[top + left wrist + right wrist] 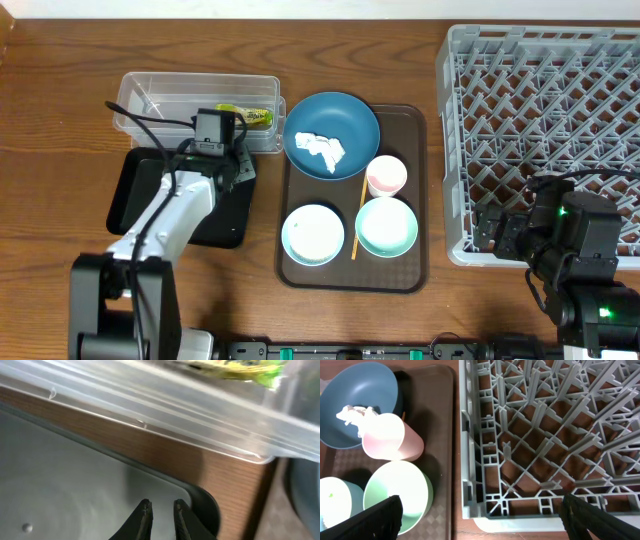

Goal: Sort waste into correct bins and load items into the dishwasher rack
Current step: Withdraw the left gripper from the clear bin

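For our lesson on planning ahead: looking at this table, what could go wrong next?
The tissue lies in the blue bowl; racking that bowl first would likely carry waste into the dishwasher rack. The yellow stick lies between the mint bowls, so picking it may nudge them. The left gripper hangs close to the clear tub and might shove it.
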